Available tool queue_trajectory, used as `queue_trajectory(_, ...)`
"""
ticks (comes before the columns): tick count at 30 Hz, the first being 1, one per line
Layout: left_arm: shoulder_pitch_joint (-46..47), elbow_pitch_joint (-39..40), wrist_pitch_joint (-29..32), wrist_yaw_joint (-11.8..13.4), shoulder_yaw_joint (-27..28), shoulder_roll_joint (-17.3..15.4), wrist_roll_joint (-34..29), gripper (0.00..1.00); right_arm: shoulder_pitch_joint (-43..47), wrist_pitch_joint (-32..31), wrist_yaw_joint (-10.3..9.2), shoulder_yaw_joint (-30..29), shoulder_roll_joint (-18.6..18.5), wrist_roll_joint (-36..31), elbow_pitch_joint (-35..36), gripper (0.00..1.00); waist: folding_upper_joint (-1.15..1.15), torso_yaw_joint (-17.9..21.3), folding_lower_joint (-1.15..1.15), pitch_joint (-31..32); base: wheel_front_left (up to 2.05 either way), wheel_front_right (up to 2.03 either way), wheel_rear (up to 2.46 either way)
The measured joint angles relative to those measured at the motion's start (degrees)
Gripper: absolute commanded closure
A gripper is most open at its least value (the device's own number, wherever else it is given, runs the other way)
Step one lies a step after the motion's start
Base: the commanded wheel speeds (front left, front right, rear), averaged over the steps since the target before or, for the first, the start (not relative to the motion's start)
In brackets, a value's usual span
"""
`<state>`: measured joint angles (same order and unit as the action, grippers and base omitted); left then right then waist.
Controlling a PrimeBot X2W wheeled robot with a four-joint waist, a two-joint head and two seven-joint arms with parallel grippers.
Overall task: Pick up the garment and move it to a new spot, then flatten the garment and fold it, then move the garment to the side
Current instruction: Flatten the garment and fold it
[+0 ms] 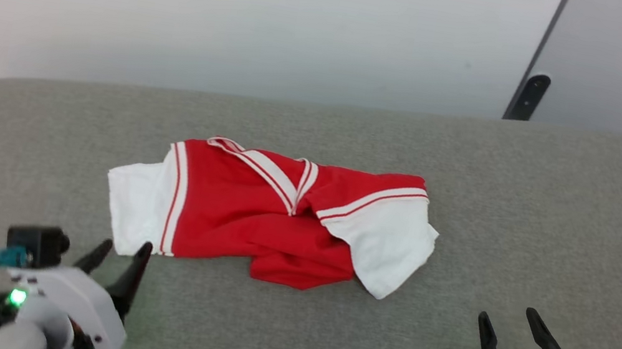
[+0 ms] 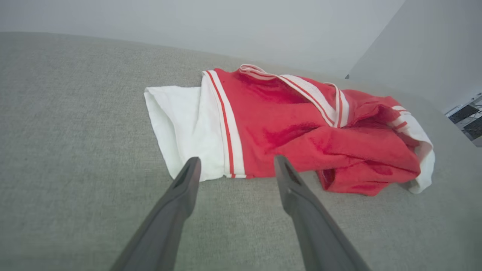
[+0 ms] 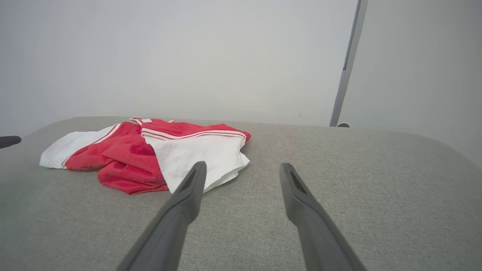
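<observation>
Garment (image 1: 272, 218) sits mid-desk (image 1: 533, 205), V-neck toward the far edge, not flat yet. The white sleeve on the left side lies spread out, the white sleeve on the right is flopped back over the red body, and the hem is bunched into a lump at the near edge. Left gripper (image 1: 126, 246) is spread wide with nothing in it, tips right at the near edge of the left-side sleeve by the striped seam. Can't tell from the wrist view whether they touch the cloth or sit just above it. Right gripper (image 1: 507, 315) is equally wide and empty, high over the near right of the desk, well apart from the shirt. My read: placement looks done, flattening is next. Left is lined up for that sleeve corner, and right probably has no job until the flopped sleeve needs pulling out. Risk: soft jersey, so a pinch may drag the whole bunch instead of one layer.
</observation>
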<state>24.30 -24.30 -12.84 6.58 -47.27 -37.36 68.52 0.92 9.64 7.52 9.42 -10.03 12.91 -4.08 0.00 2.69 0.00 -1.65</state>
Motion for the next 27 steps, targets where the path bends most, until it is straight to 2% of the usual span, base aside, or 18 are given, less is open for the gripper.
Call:
queue_trajectory(5,-6.1,5.3,-2.1,2.5,4.0,1.5,-2.3,0.00,-0.3,-2.5,0.01,0.6,-2.1,0.0,0.2,0.00,0.00,-1.9,0.00,0.5,0.00,0.00,0.00)
queue_trajectory(11,-14.1,12.2,-2.3,4.0,13.3,6.3,-11.0,0.00,-5.0,-9.2,0.00,5.4,-7.0,0.3,-2.2,0.00,0.00,-5.4,0.00,0.4,0.00,0.00,0.00)
queue_trajectory(17,-18.0,13.6,-2.3,3.4,17.7,10.5,-17.6,0.00,-13.7,-16.9,0.01,15.9,-13.1,2.1,-6.9,0.00,0.00,-9.6,0.00,-0.6,0.00,0.00,0.00)
queue_trajectory(20,-18.9,12.9,-2.3,2.2,18.7,12.2,-19.5,0.00,-17.8,-20.4,0.01,22.2,-17.0,3.4,-9.3,0.00,0.00,-11.8,0.00,-1.3,0.00,0.00,0.00)
queue_trajectory(27,-19.1,11.4,-2.3,-0.5,20.9,15.7,-22.4,0.00,-25.7,-24.1,0.01,33.2,-23.3,6.2,-12.2,0.00,0.00,-15.9,0.00,-3.4,0.00,0.00,0.00)
